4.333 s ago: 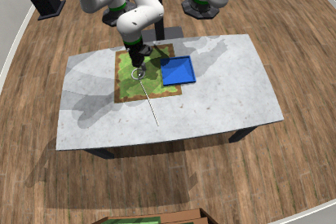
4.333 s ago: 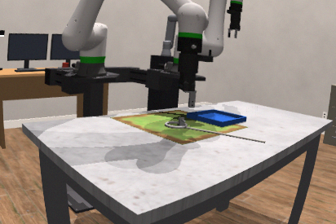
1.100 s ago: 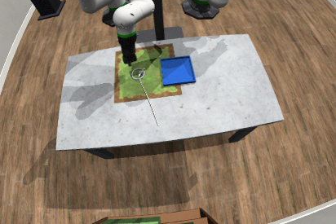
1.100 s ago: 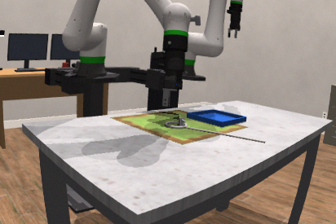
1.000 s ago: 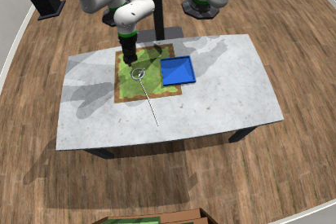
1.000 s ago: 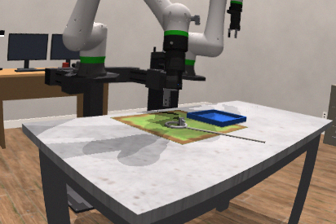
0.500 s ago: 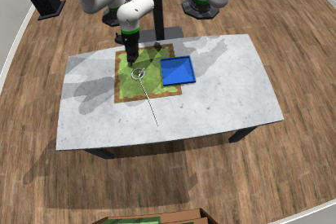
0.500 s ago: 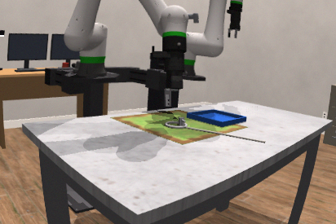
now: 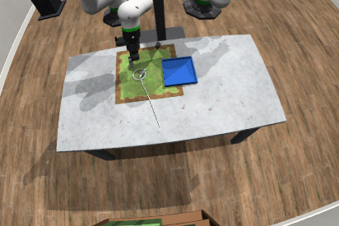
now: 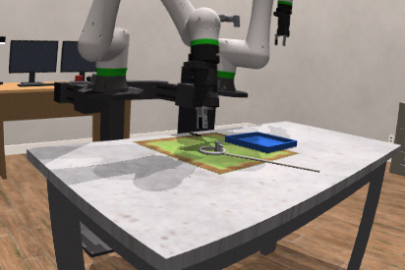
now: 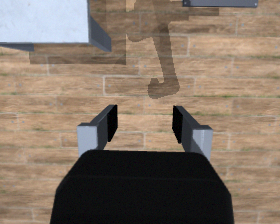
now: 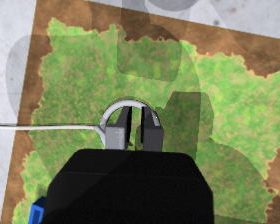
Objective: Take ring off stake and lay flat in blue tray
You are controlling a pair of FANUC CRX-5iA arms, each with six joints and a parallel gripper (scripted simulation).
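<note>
Silver ring point(image 9: 134, 75) point(image 10: 201, 151) point(image 12: 129, 102) around the stake point(image 9: 141, 74) point(image 10: 219, 146), beneath a slightly parted pincer.
The right gripper point(image 9: 131, 66) point(image 10: 202, 127) point(image 12: 136, 117) holds nothing, its fingers a narrow gap apart above the green-and-brown mat point(image 9: 123, 88) point(image 10: 172, 147) point(image 12: 71, 85); the blue tray point(image 9: 180, 84) point(image 10: 260, 147) point(image 12: 37, 210) sits just beside the ring.

The right gripper point(image 9: 131, 65) point(image 10: 202, 125) point(image 12: 136, 117) has open air between it and the ring point(image 9: 133, 75) point(image 10: 201, 150) point(image 12: 128, 103). A short grey stake point(image 10: 219, 146) sticks up inside the ring, so fingers could bump it. A long thin rod point(image 9: 150, 103) point(image 10: 275, 163) point(image 12: 56, 128) blocks one side of the ring. Over the ring there is room to go across, but the low wall of the blue tray point(image 9: 164, 78) point(image 10: 260, 147) point(image 12: 36, 211) stands beside it. The left gripper point(image 10: 280, 41) point(image 11: 144, 116) is high up, well apart from the ring, out of the way.
</note>
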